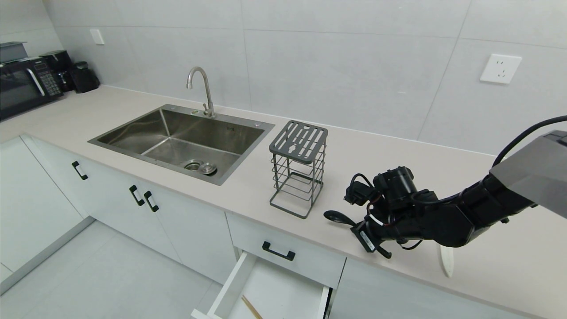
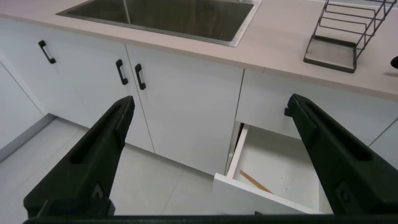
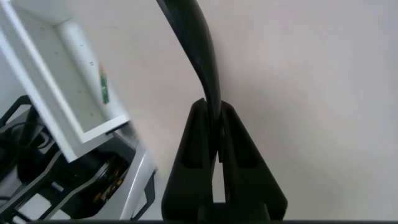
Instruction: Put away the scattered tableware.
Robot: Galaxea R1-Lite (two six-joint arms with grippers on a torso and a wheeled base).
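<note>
The right hand (image 3: 212,118) is clamping the handle of a glossy black spoon (image 1: 335,216) at the pale beige bench's (image 1: 390,146) front edge, while the left hand (image 2: 211,106) is hanging with fingers apart before white cabinets (image 2: 186,87).

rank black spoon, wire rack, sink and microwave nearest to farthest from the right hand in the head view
1. black spoon, gripped in the right hand
2. wire rack, on the counter to its left
3. sink, further left
4. microwave, far left end of the counter
</note>
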